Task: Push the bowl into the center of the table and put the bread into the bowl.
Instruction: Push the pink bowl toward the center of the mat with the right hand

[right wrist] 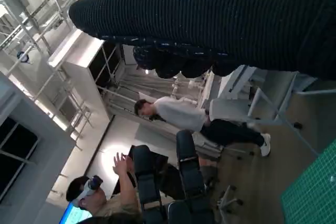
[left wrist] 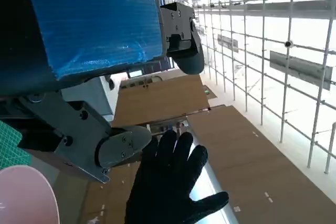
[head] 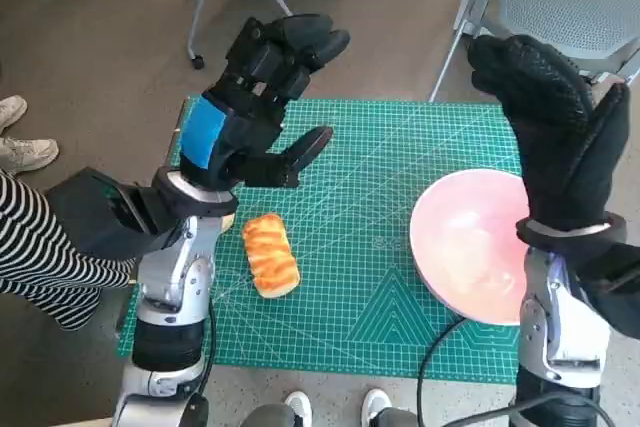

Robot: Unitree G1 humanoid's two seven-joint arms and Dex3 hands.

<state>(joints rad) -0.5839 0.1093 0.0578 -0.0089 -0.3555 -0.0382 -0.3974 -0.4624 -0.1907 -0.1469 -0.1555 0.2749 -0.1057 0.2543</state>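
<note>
**Both hands raised and empty above the mat**

The left hand (head: 262,107) has its fingers (head: 300,42) spread and holds nothing; the right hand (head: 555,132) is raised, fingers together, also empty. Below the right hand sits the pink bowl (head: 470,247), with nothing in it. The bread (head: 270,254) lies on the green mat (head: 370,277) below the left fingers, well apart from the bowl.

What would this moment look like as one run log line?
left hand: raised, holds nothing | right hand: raised, holds nothing | bowl: table's right side | bread: on mat, outside bowl
</note>
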